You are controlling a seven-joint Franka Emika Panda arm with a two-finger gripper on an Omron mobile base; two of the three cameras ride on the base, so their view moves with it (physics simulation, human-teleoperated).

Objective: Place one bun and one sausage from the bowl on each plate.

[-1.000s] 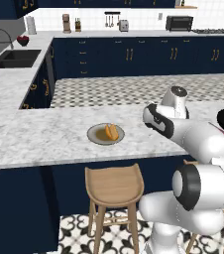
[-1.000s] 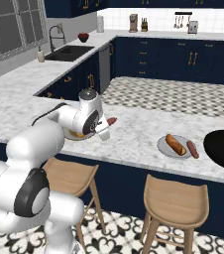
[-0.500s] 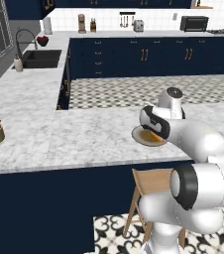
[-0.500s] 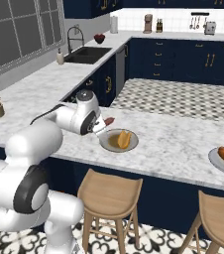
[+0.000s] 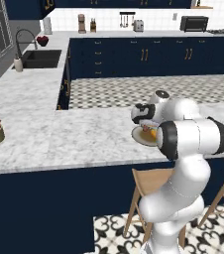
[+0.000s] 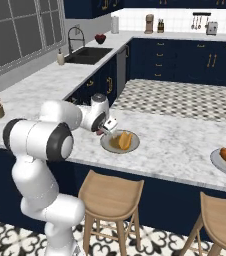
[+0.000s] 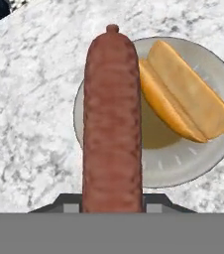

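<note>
Reddish-brown sausage sits clamped in your jaws, its long axis pointing out over the grey plate. Your bun lies just right of it, so lower it onto the bare left side.

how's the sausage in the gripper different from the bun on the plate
The sausage is slim, reddish-brown and darker; the bun is thicker, paler and golden-orange. The sausage is held in the gripper above the grey plate, while the bun already lies on that plate. In the hand view the sausage points straight away from the camera; the bun lies at a slant. Both are oblong with rounded ends.
</note>
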